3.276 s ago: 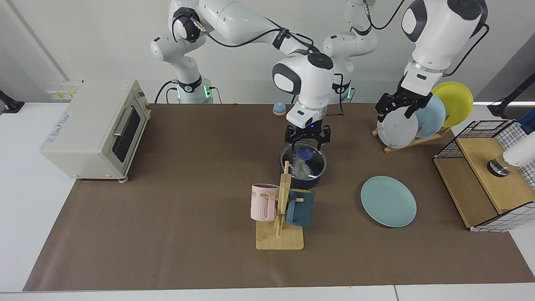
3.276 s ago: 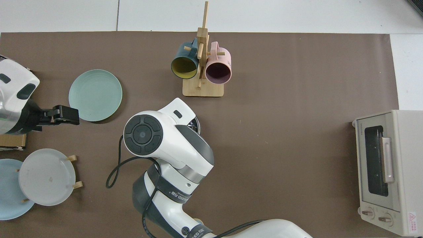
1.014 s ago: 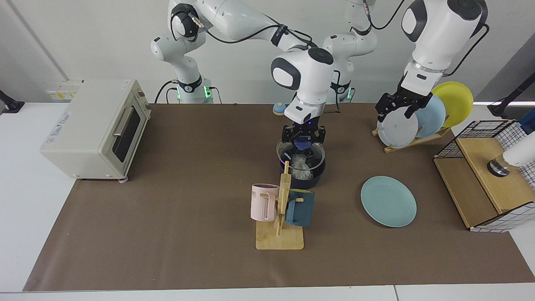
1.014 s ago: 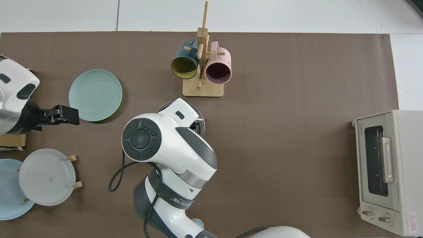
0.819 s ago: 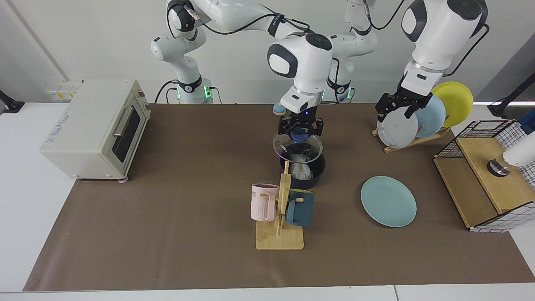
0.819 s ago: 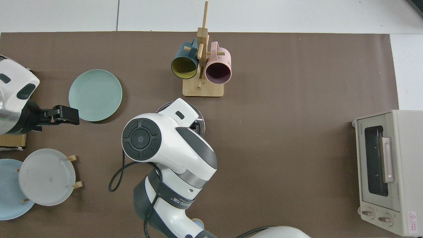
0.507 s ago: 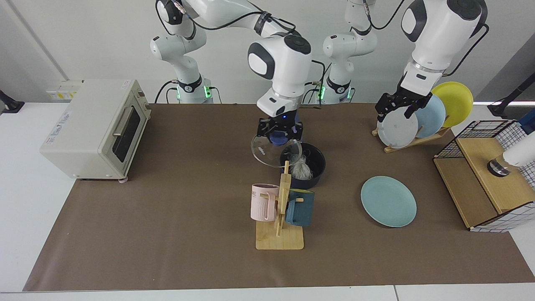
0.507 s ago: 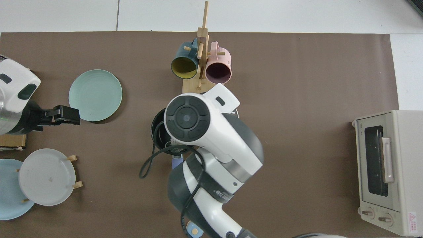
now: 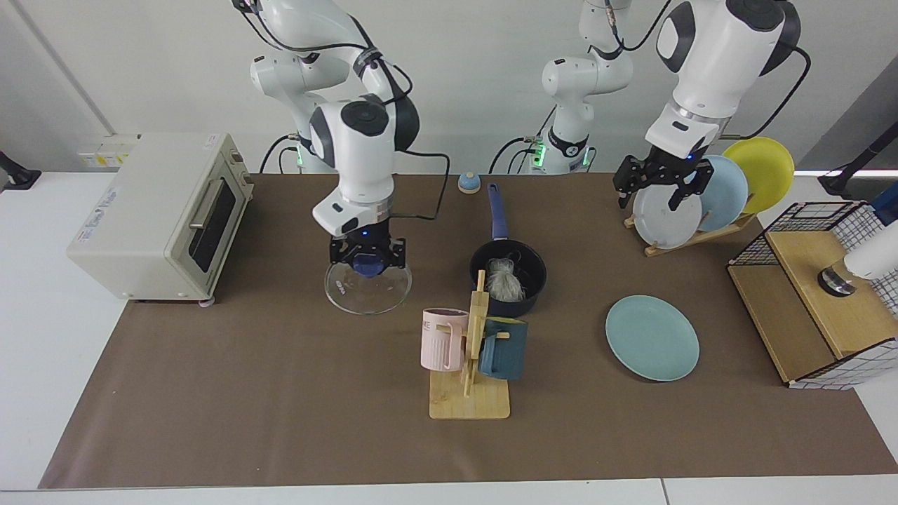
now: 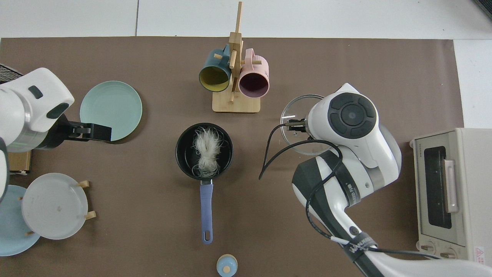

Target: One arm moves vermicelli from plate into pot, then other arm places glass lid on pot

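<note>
The dark navy pot (image 9: 527,293) (image 10: 182,151) stands uncovered mid-table, its blue handle pointing toward the robots. The whitish vermicelli (image 9: 502,280) (image 10: 207,150) lies inside it. My right gripper (image 9: 367,264) (image 10: 299,125) is shut on the blue knob of the glass lid (image 9: 367,294) (image 10: 294,109). It holds the lid low over the mat between the toaster oven and the pot. The teal plate (image 9: 652,338) (image 10: 110,110) is bare. My left gripper (image 9: 652,186) (image 10: 96,132) hangs open high above the mat, by the edge of the teal plate.
A wooden mug rack (image 9: 470,400) (image 10: 235,104) with a pink and a dark teal mug stands just in front of the pot. A toaster oven (image 9: 158,214), a plate rack (image 9: 694,203), a wire basket (image 9: 821,294) and a small blue knob (image 9: 468,182) ring the mat.
My right arm lifted the glass lid off the pot and carried it sideways toward the toaster oven. The left gripper shifted slightly toward the pot.
</note>
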